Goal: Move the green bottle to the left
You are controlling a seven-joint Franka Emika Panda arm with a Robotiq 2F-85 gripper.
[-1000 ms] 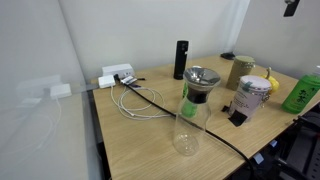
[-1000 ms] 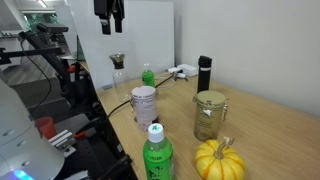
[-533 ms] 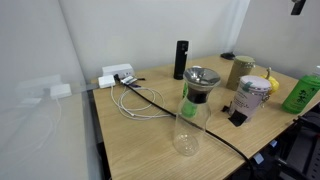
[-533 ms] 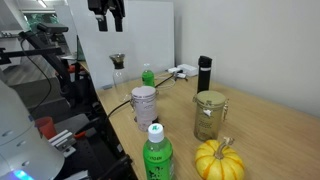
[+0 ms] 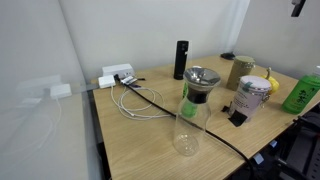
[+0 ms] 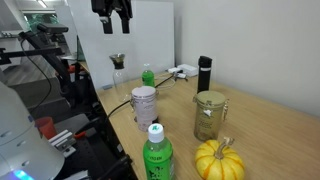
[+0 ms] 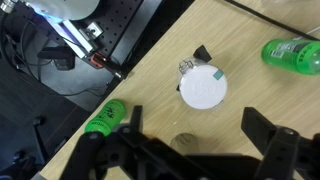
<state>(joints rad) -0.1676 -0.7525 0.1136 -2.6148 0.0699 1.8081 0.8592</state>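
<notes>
A green bottle (image 6: 147, 77) with a rounded green cap stands past a white-lidded jar (image 6: 143, 105), which partly hides it. In the wrist view the green bottle (image 7: 290, 52) is at the upper right and shows dark label marks. It shows through the glass in the exterior view with the carafe in front. My gripper (image 6: 116, 28) hangs high above the table, open and empty. It also shows at the top edge of an exterior view (image 5: 296, 6). In the wrist view its fingers (image 7: 190, 135) spread just below the white lid (image 7: 203, 88).
A second green bottle (image 6: 153, 155) with a pale cap stands at the table edge (image 5: 303, 92) (image 7: 105, 118). A glass carafe (image 5: 190, 110), a black cylinder (image 5: 181, 60), a jar (image 6: 208, 113), a yellow pumpkin (image 6: 218, 160) and cables (image 5: 140, 102) are on the table.
My gripper has drifted slightly sideways high above the table. It stays open. No object has moved.
</notes>
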